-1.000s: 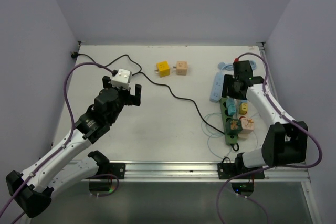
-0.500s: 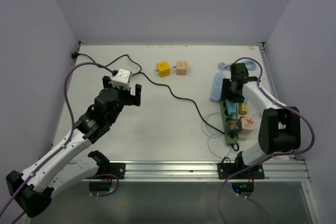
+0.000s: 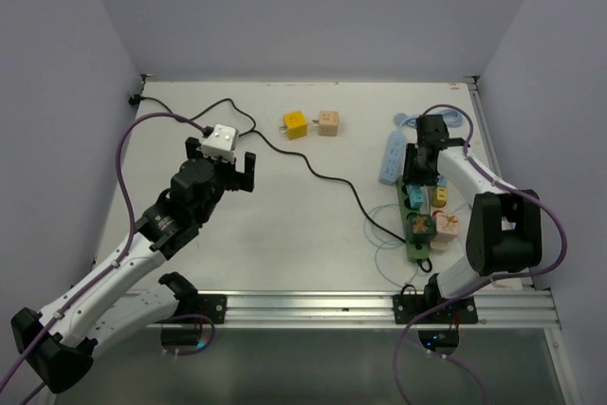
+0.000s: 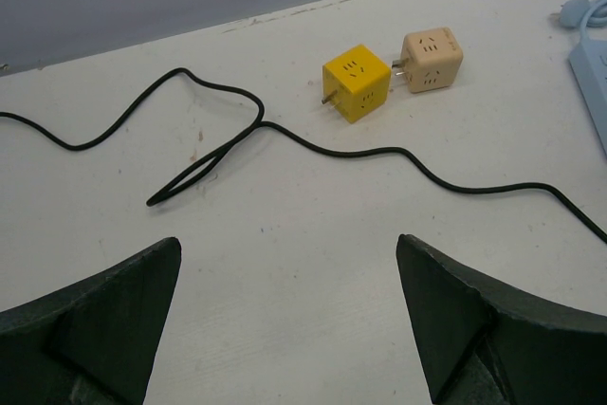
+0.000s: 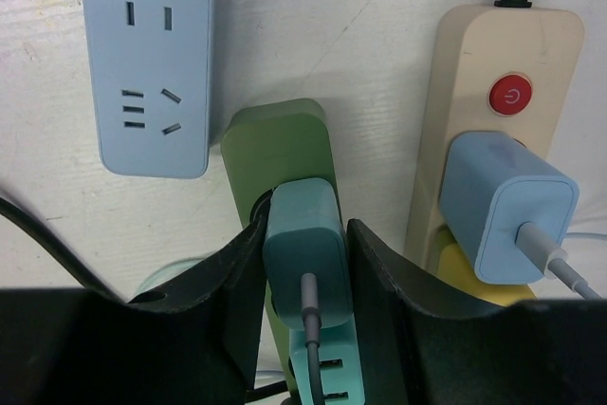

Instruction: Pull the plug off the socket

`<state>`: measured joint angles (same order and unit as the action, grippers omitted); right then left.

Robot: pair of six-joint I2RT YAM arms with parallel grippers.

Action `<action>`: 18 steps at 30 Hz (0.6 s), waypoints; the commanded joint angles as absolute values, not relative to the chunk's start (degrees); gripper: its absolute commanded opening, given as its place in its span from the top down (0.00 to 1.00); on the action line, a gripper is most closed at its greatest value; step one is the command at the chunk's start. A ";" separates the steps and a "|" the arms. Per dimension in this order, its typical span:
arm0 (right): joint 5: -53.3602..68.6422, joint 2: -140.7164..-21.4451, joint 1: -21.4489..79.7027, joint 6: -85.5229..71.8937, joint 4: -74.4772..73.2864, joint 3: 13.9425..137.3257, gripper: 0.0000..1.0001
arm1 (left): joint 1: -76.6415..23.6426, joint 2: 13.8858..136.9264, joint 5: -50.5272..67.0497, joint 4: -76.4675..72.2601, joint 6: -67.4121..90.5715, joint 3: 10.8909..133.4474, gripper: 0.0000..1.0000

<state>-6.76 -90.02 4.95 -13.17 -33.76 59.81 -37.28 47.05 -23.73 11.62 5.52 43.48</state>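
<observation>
Since the top camera only gives me the right gripper (image 3: 418,175) as a dark lump over the far end of the socket (image 3: 417,249), I'm going off the wrist cam here. That one shows the fingers (image 5: 237,282) pinched onto both sides of the teal plug (image 5: 302,234). The plug sits seated in the green strip near its end, with its grey cord (image 5: 309,315) running back toward the wrist. Left of the fingers is a light blue strip (image 5: 152,54). Right of them is a beige strip (image 5: 503,54) with a red switch (image 5: 510,97) and a pale blue charger (image 5: 507,201) plugged in.

The left gripper (image 4: 287,263) is spread wide with nothing in it. Its cam shows a yellow cube (image 4: 357,82) and a beige cube (image 4: 432,59) side by side out ahead, and a black cable (image 4: 379,152) crossing in between. The top view adds a white part of the gripper itself that the wrist cam doesn't catch.
</observation>
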 commanded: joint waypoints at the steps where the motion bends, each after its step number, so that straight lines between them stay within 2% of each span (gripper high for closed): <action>1: -5.62 -91.32 5.19 -13.09 -34.28 61.17 0.59 | -37.44 47.20 -23.64 10.19 6.15 44.30 0.00; 3: -5.28 -91.49 5.10 -13.10 -34.28 61.17 0.62 | -37.44 47.37 -23.38 10.02 6.15 44.21 0.00; 4: -6.06 -91.58 5.18 -13.10 -34.28 61.26 0.66 | -37.44 47.46 -23.12 10.11 6.24 44.38 0.00; 5: -6.50 -91.76 5.36 -13.18 -34.54 61.52 0.74 | -37.44 47.55 -22.59 10.19 6.50 44.38 0.00; 10: -4.66 -88.87 5.45 -13.80 -35.07 62.40 0.92 | -37.44 48.16 -18.64 9.75 7.64 44.64 0.00; 18: -2.11 -79.99 6.50 -13.62 -34.81 62.49 0.97 | -36.91 55.80 -12.23 15.12 13.09 51.59 0.00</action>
